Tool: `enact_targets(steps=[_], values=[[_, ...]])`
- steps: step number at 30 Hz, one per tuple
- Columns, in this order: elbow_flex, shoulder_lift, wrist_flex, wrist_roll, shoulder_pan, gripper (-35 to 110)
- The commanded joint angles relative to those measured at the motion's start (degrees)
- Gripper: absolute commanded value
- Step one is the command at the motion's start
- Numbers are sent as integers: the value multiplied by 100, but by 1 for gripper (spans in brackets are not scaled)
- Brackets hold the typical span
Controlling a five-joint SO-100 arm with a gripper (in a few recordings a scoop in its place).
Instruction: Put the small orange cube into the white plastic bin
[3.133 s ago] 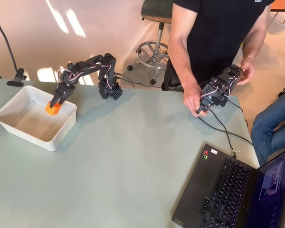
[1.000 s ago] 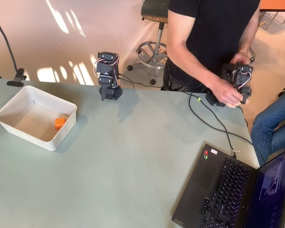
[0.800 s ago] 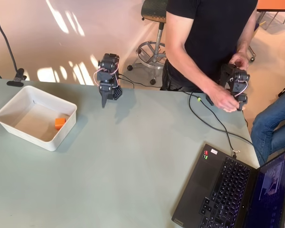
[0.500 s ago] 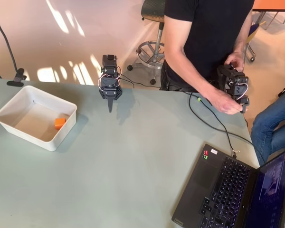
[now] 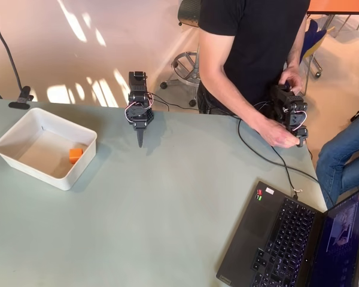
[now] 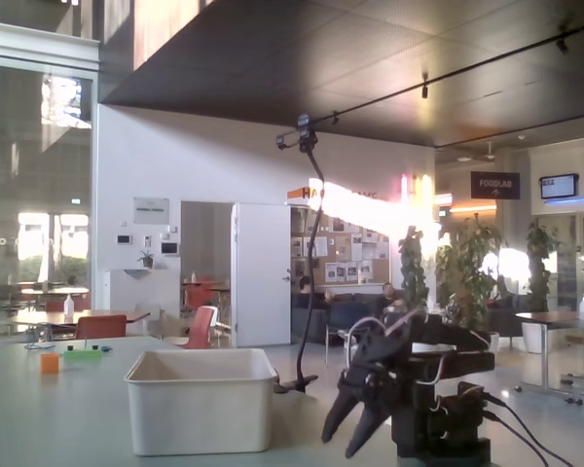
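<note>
**Cube lying in the bin, arm folded clear of it**

In the overhead view, the small orange cube (image 5: 75, 155) is sitting inside the white plastic bin (image 5: 24, 128), on the floor near the wall at the bin's right-hand end, in the left middle of the frame. The bin is resting on the pale table (image 5: 167, 209) close to its left edge. The arm is standing near the table's far edge at upper centre, and its gripper (image 5: 140, 139) is pointing down the frame toward open tabletop, well apart from the bin. From above its fingers are reading as one narrow point, so they are looking closed, with nothing between them. A laptop (image 5: 287, 239) is occupying the lower right corner, and a person (image 5: 251, 48) is standing behind the table at upper right.

In the fixed view, the bin (image 6: 200, 401) is standing left of centre, its wall hiding whatever is inside. The gripper (image 6: 355, 420) is hanging to the bin's right with its dark fingers pointing downward and slightly spread at the tips, empty, so I cannot settle how far apart they are.

Judging from this, the placing seems done and only parking the arm remains. Doing that well means keeping the gripper high and away from the bin's rim. The widest free room is lying across the table's middle and lower left; the laptop and the far edge are the limits.
</note>
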Motion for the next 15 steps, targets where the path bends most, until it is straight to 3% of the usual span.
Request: enact_targets(steps=[1, 15], values=[[185, 308, -53, -35, -35, 29], [290, 527, 35, -9, 44, 29]])
